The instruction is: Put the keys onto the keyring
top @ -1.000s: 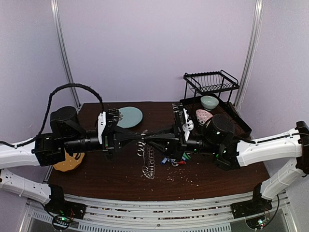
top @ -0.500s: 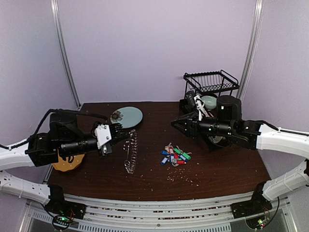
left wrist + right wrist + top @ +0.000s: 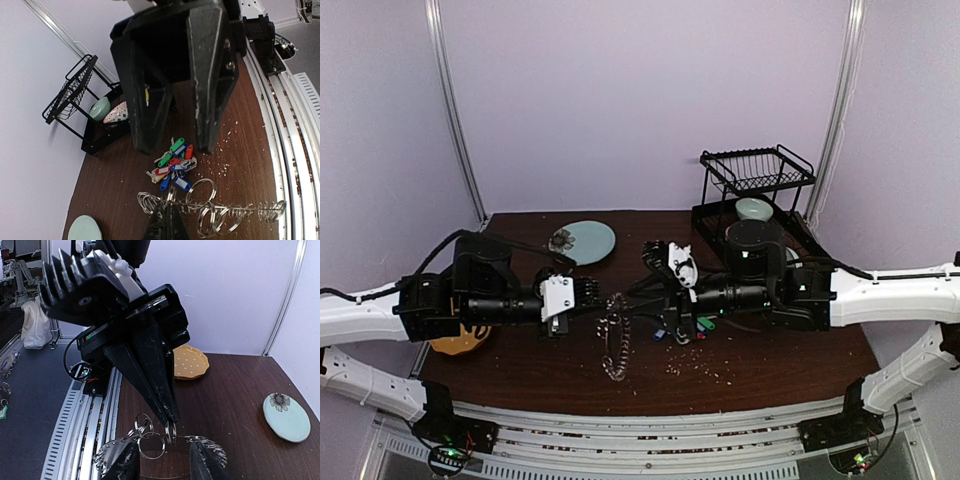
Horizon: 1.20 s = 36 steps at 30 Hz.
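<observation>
The keyring (image 3: 613, 340) is a thin wire ring strung with many small silvery rings. It hangs from my left gripper (image 3: 601, 295) above the table. In the left wrist view my left gripper (image 3: 167, 220) is shut on the keyring (image 3: 220, 212). My right gripper (image 3: 640, 290) is open right beside it, one finger (image 3: 122, 462) on each side of the keyring (image 3: 165, 440). The keys (image 3: 680, 330), with blue, red and green tags, lie in a pile on the table. They also show in the left wrist view (image 3: 175, 162), below the right gripper's fingers (image 3: 212, 100).
A black dish rack (image 3: 757, 170) and a tray with bowls (image 3: 754, 209) stand at the back right. A pale teal plate (image 3: 588, 241) is at the back centre. A yellow dotted plate (image 3: 460, 342) is at the left. Crumbs (image 3: 705, 372) lie on the brown table.
Half a second ago the arms were apart. My left gripper has carried the keyring to the right. My right gripper has swung left and now flanks it.
</observation>
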Each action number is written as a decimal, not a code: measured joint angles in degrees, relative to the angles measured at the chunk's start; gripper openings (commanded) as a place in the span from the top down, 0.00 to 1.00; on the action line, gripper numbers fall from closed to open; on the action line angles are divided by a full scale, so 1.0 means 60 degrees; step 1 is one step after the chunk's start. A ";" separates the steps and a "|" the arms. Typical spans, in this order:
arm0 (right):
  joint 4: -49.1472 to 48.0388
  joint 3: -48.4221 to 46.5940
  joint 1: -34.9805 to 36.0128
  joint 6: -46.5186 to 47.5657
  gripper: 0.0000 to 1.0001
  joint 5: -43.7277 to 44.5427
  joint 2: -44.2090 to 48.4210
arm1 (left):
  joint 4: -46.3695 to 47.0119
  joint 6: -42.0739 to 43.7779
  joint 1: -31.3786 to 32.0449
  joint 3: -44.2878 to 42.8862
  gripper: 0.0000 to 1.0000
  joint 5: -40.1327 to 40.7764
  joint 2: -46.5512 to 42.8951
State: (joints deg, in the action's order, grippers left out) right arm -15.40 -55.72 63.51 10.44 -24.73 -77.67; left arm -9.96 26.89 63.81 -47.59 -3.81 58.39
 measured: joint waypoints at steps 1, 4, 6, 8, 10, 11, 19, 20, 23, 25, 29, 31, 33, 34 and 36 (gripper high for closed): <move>-0.0204 0.0004 -0.0011 0.0175 0.64 -0.0091 -0.0106 | 0.0095 -0.0029 0.0000 0.0051 1.00 -0.0098 -0.0109; -0.0576 -0.0011 -0.0011 0.0455 0.68 -0.0266 -0.0393 | 0.0291 -0.0087 0.0000 0.0069 1.00 -0.0339 -0.0248; -0.0641 -0.0029 0.0004 0.0576 0.74 -0.0262 -0.0535 | 0.0386 -0.0124 0.0000 0.0073 1.00 -0.0441 -0.0248; -0.0681 -0.0029 0.0004 0.0732 0.78 -0.0270 -0.0641 | 0.0437 -0.0164 0.0000 0.0087 1.00 -0.0499 -0.0248; -0.0703 -0.0029 0.0004 0.0809 0.80 -0.0262 -0.0674 | 0.0499 -0.0193 0.0000 0.0135 1.00 -0.0517 -0.0251; -0.0721 -0.0029 0.0004 0.0852 0.82 -0.0266 -0.0681 | 0.0506 -0.0215 0.0000 0.0157 1.00 -0.0539 -0.0251; -0.0721 -0.0055 0.0004 0.1111 0.95 -0.0222 -0.0692 | 0.0510 -0.0226 0.0000 0.0189 1.00 -0.0696 -0.0255; -0.0696 -0.0091 0.0004 0.1169 0.99 -0.0204 -0.0714 | 0.0514 -0.0226 0.0000 0.0193 1.00 -0.0696 -0.0262; -0.0525 -0.0237 0.0011 0.1300 1.00 -0.0178 -0.0790 | 0.0514 -0.0291 -0.0018 0.0226 1.00 -0.0696 -0.0324; -0.0503 -0.0244 0.0011 0.1351 1.00 -0.0168 -0.0790 | 0.0514 -0.0375 -0.0018 0.0237 1.00 -0.0707 -0.0346; -0.0568 -0.0244 0.0018 0.1486 1.00 -0.0164 -0.0783 | 0.0590 -0.0820 -0.0364 0.0244 0.89 -0.1053 -0.0357; -0.0699 -0.0244 0.0022 0.1486 1.00 -0.0106 -0.0769 | 0.0736 -0.1075 -0.0699 0.0244 0.80 -0.1486 -0.0346; -0.0729 -0.0240 0.0018 0.1479 1.00 -0.0095 -0.0743 | 0.0911 -0.1290 -0.0998 0.0244 0.77 -0.1818 -0.0346; -0.0754 -0.0240 0.0000 0.1475 1.00 -0.0091 -0.0736 | 0.0965 -0.1355 -0.1067 0.0244 0.77 -0.1938 -0.0342; -0.0765 -0.0222 -0.0004 0.1453 1.00 -0.0091 -0.0710 | 0.1067 -0.1464 -0.1169 0.0244 0.80 -0.2189 -0.0339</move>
State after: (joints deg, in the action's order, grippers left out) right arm -19.99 -57.06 63.48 19.16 -25.28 -81.93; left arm -3.55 18.11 56.80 -46.13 -16.95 56.36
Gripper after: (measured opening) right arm 0.010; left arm 0.228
